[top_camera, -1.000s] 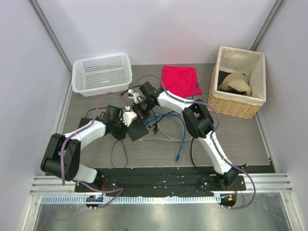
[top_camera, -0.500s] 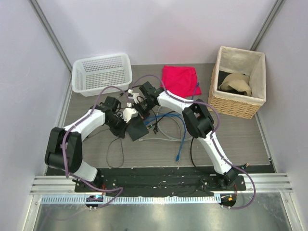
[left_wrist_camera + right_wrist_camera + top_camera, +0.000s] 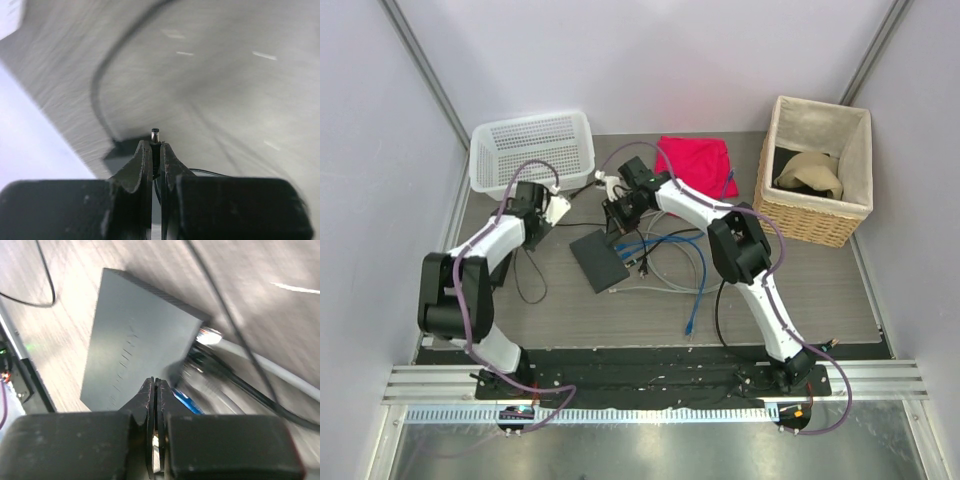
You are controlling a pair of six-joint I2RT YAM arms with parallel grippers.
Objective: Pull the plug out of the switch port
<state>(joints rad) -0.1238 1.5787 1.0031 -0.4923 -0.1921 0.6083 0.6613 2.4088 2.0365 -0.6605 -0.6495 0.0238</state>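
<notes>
So the switch (image 3: 135, 340) lies flat on the table (image 3: 800, 290), right under the right jaws, which are squeezed together on nothing. The plug (image 3: 155, 134) is pinched in the left jaws, well apart from the switch, with its black cable (image 3: 97, 85) trailing ahead.

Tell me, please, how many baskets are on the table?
2: a white plastic basket at the far left, and a wicker basket at the far right, with the red cloth between them. None seems hidden.
</notes>
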